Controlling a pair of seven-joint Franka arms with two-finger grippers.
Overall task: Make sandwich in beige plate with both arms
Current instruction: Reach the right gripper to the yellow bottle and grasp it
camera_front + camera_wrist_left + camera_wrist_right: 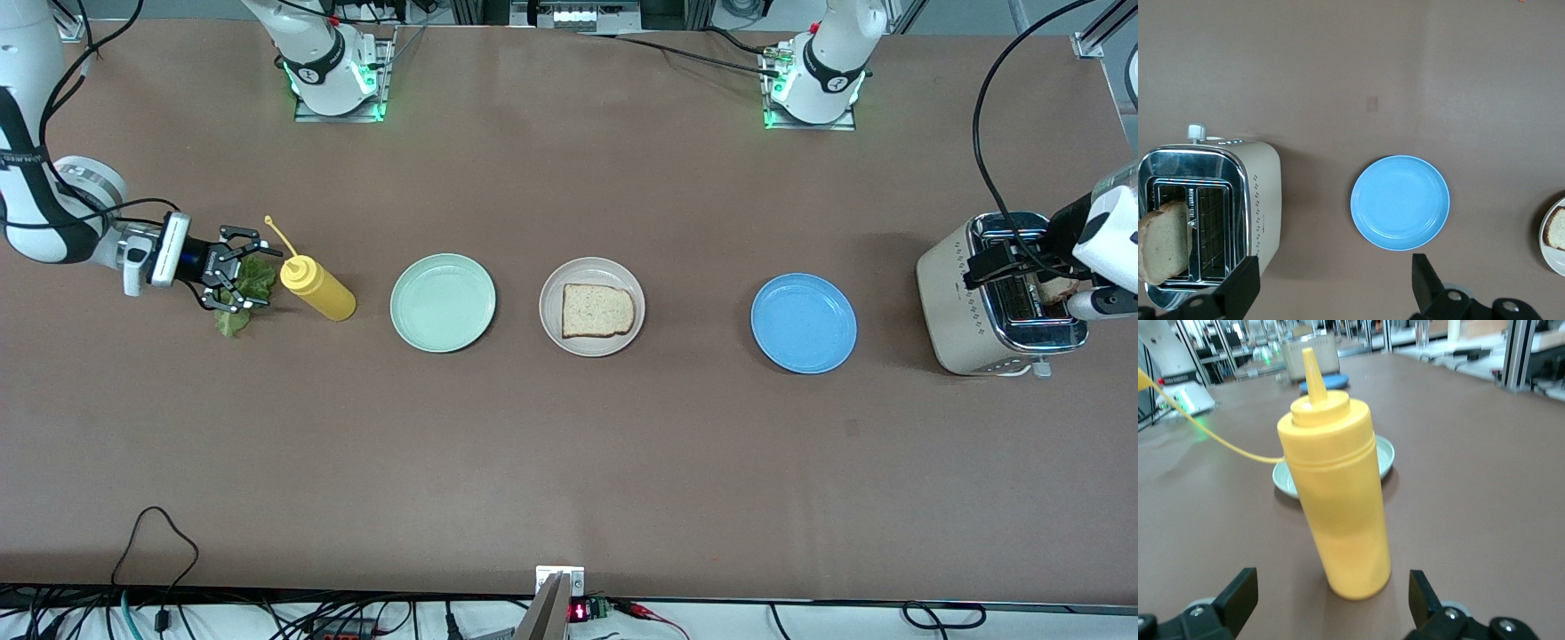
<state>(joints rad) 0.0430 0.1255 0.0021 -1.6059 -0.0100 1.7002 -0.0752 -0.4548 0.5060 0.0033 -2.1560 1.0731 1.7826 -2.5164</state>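
So far only the bottom layer is down: one bread slice (597, 310) sits in the beige plate (555, 329), between the mint plate (443, 302) and the blue plate (803, 323). The lettuce (244, 293) lies on the table at the right arm's end, just beside the yellow squeeze bottle (317, 288), with the right gripper (228, 280) low over it, fingers apart and gripping nothing. The second slice (1165, 241) stands in the toaster (1000, 302) (not pulled yet); the left gripper (1331, 290) hangs over it, fingers wide. Lettuce and top slice are left.
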